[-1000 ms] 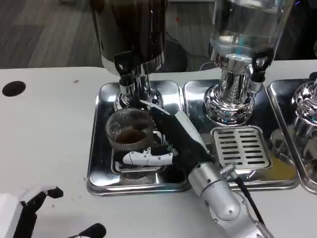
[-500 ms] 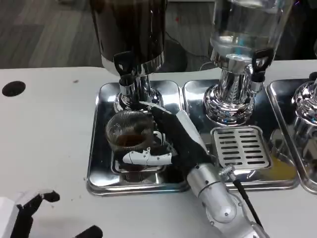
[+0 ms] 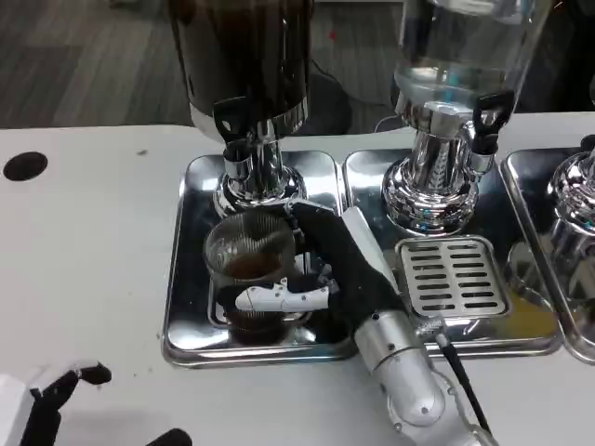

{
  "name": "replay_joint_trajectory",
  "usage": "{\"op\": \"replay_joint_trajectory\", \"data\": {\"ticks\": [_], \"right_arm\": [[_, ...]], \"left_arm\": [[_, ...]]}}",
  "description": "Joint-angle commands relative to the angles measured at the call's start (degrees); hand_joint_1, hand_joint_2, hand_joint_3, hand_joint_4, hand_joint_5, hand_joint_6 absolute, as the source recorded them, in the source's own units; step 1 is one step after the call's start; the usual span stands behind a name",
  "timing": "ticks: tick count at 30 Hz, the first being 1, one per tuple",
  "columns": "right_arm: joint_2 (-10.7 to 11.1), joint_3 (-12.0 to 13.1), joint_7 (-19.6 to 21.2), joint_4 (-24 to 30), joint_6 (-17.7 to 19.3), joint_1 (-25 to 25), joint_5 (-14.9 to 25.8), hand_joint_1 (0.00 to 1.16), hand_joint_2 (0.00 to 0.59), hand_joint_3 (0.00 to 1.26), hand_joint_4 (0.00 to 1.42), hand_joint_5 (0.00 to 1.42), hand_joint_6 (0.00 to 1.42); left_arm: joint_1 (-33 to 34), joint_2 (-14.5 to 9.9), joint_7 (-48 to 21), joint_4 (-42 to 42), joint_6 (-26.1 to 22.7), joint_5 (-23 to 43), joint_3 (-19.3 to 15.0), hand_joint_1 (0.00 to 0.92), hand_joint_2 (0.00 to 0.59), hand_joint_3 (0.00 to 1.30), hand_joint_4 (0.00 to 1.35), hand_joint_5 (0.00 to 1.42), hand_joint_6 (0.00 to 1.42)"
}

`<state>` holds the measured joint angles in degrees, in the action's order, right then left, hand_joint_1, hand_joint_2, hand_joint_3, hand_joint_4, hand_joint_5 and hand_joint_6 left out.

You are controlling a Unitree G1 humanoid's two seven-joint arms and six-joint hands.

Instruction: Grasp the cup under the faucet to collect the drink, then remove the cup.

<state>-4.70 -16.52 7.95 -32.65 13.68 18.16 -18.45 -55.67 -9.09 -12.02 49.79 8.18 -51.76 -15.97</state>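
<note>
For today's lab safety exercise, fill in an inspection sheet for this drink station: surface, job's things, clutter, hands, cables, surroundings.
Surface: white table with a dark round hole at its left.
Job's things: clear cup holding brown drink, on the left steel tray below the dark dispenser's faucet.
Clutter: yellowish puddle on the middle tray.
Hands: right hand grips the cup; left hand holds nothing, at the bottom left.
Cables: black cable along the right forearm.
Surroundings: clear dispenser and slotted drip grate alongside; grey floor behind.

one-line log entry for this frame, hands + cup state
right hand: grips cup | cup: holds dark drink, on tray below faucet | left hand: idle, low left, holds nothing
</note>
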Motion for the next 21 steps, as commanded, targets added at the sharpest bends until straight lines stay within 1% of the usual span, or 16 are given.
{"op": "replay_joint_trajectory", "data": {"ticks": [1, 6, 12, 14, 21], "right_arm": [[-0.1, 0.0, -0.5, 2.3, -0.2, -1.9, 0.5, 0.93, 0.061, 0.55, 0.60, 0.65, 0.43], [0.4, 0.0, -1.7, 7.1, -0.9, -3.6, 1.2, 0.91, 0.066, 0.55, 0.60, 0.66, 0.44], [1.5, 0.8, -3.6, 13.1, -2.4, -5.7, 2.0, 0.91, 0.068, 0.55, 0.60, 0.66, 0.44], [1.9, 1.4, -4.3, 15.2, -2.7, -6.8, 2.6, 0.91, 0.086, 0.56, 0.60, 0.66, 0.45], [3.7, 2.4, -7.0, 22.0, -3.5, -10.2, 4.0, 0.91, 0.087, 0.56, 0.60, 0.66, 0.45]], "left_arm": [[-0.3, 0.2, 0.7, -0.6, 0.5, 0.6, -0.3, 0.000, 0.086, 0.37, 0.27, 0.31, 0.49], [-0.2, 0.3, 0.7, -0.9, 0.6, 0.2, 0.3, 0.000, 0.086, 0.37, 0.27, 0.31, 0.49], [0.1, 0.8, 0.7, -1.1, 0.6, -0.4, 1.5, 0.000, 0.086, 0.37, 0.27, 0.31, 0.49], [0.3, 0.9, 0.7, -1.2, 0.5, -0.7, 1.9, 0.000, 0.086, 0.37, 0.27, 0.31, 0.49], [1.3, 1.2, 0.6, -2.0, 0.3, -1.4, 3.2, 0.000, 0.086, 0.37, 0.27, 0.31, 0.49]]}}
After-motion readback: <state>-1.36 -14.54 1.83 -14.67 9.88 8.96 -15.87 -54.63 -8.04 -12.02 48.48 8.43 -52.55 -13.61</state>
